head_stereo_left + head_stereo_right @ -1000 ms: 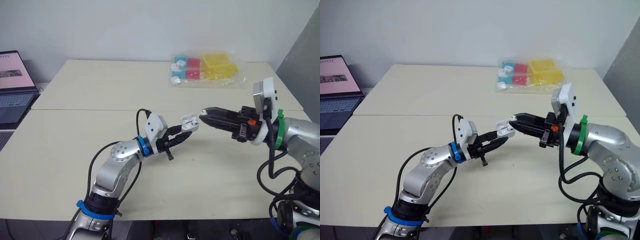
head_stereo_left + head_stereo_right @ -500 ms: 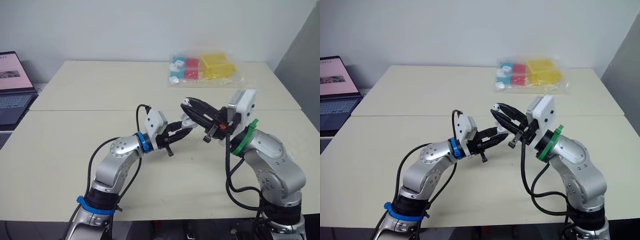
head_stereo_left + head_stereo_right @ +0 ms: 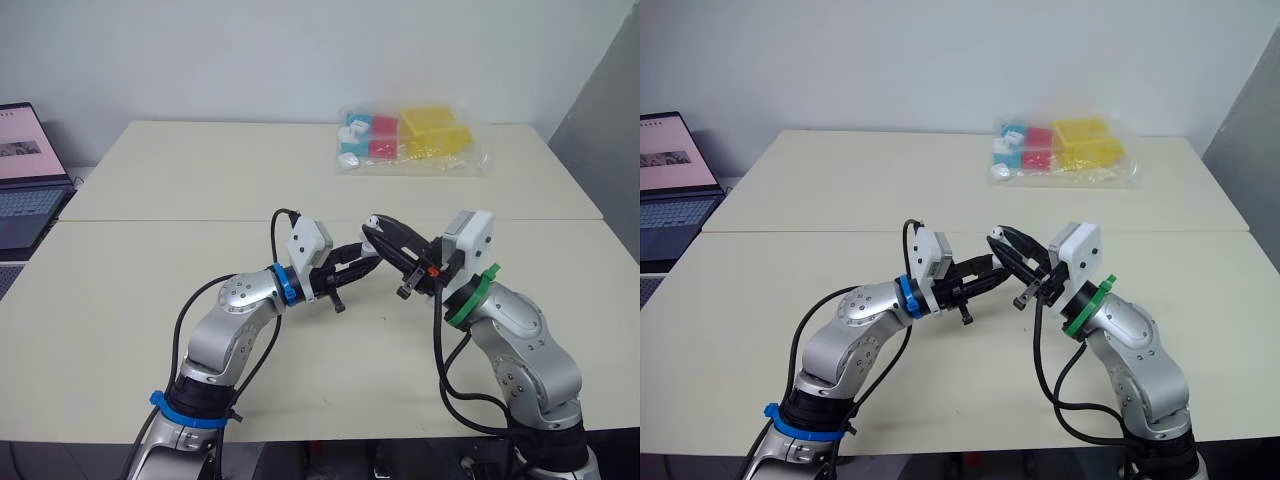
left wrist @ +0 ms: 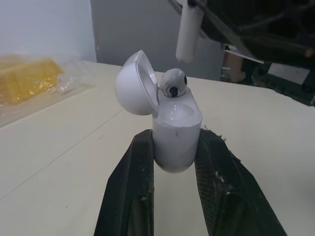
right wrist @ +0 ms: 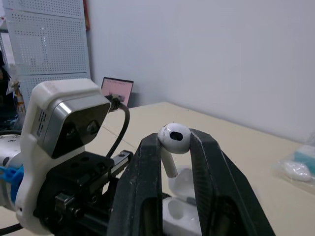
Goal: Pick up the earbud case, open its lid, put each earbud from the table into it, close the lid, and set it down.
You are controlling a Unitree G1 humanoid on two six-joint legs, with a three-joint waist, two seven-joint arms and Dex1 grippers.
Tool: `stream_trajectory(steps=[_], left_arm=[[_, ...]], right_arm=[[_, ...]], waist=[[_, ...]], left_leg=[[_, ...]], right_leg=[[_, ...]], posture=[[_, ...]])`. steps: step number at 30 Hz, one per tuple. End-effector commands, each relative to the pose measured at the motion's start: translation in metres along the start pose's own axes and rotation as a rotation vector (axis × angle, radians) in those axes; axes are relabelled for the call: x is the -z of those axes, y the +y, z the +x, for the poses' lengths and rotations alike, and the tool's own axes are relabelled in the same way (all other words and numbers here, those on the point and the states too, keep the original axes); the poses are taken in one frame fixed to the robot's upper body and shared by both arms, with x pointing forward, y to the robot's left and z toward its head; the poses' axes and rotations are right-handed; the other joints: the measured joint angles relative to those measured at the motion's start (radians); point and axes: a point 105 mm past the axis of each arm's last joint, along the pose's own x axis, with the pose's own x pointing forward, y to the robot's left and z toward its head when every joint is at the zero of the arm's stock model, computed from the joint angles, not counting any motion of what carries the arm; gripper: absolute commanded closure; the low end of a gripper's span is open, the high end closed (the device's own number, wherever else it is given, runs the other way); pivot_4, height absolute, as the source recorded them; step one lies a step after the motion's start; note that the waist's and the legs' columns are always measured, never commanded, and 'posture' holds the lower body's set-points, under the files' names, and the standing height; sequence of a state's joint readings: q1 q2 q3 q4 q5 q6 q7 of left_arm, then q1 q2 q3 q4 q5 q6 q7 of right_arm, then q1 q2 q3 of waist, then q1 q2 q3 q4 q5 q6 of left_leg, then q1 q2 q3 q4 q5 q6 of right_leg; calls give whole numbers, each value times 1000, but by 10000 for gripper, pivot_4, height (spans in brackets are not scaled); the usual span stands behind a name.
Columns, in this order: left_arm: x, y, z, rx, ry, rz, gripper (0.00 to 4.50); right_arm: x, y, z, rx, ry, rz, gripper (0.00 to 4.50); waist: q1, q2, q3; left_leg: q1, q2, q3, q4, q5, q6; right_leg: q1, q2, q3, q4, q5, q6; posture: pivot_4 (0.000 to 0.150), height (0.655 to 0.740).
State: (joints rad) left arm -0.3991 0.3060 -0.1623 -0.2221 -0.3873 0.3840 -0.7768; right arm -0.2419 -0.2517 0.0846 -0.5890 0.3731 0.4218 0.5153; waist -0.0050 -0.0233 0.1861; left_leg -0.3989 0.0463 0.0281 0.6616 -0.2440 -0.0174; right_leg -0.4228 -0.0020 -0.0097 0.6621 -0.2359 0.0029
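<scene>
White glossy earbud case [image 4: 176, 132], lid open, one white earbud [image 4: 173, 83] seated, is clamped in your left fingers [image 4: 132, 182] above the cream bench [image 3: 120, 300]. Your right fingers [image 5: 147, 182] pinch the second white earbud [image 5: 173, 138]. Next, lower its stem into the free socket.

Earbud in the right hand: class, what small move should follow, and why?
Probably the right hand should lower its earbud stem-first into the case: the left hand holds it, lid open, another earbud already seated, the other socket free.

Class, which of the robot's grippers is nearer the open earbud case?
Left. The left gripper clamps the case between its fingers; the right gripper hangs just above it, holding an earbud.
</scene>
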Motion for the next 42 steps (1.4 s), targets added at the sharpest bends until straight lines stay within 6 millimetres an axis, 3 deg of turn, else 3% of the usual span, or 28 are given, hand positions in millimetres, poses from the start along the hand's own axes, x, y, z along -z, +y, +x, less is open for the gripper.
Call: stream_trajectory(steps=[1,13,33,42], left_arm=[[-16,-3,2,20,-46,41,37212],[-15,-3,1,23,-43,41,37212],[-13,-4,-1,27,-36,51,37212],[-13,-3,-2,18,-36,53,37212]], right_arm=[[-7,3,0,7,-39,-19,40621],[14,1,-5,42,-3,-15,40621],[17,5,-2,45,13,55,40621],[28,3,-9,62,97,90,40621]], waist=[[0,0,0],[0,0,0],[1,0,0],[1,0,0]], left_leg=[[0,0,0,0,0,0],[0,0,0,0,0,0],[0,0,0,0,0,0],[0,0,0,0,0,0]], right_leg=[[0,0,0,0,0,0],[0,0,0,0,0,0],[0,0,0,-1,0,0],[0,0,0,-1,0,0]], posture=[[1500,7400],[1500,7400],[1500,7400],[1500,7400]])
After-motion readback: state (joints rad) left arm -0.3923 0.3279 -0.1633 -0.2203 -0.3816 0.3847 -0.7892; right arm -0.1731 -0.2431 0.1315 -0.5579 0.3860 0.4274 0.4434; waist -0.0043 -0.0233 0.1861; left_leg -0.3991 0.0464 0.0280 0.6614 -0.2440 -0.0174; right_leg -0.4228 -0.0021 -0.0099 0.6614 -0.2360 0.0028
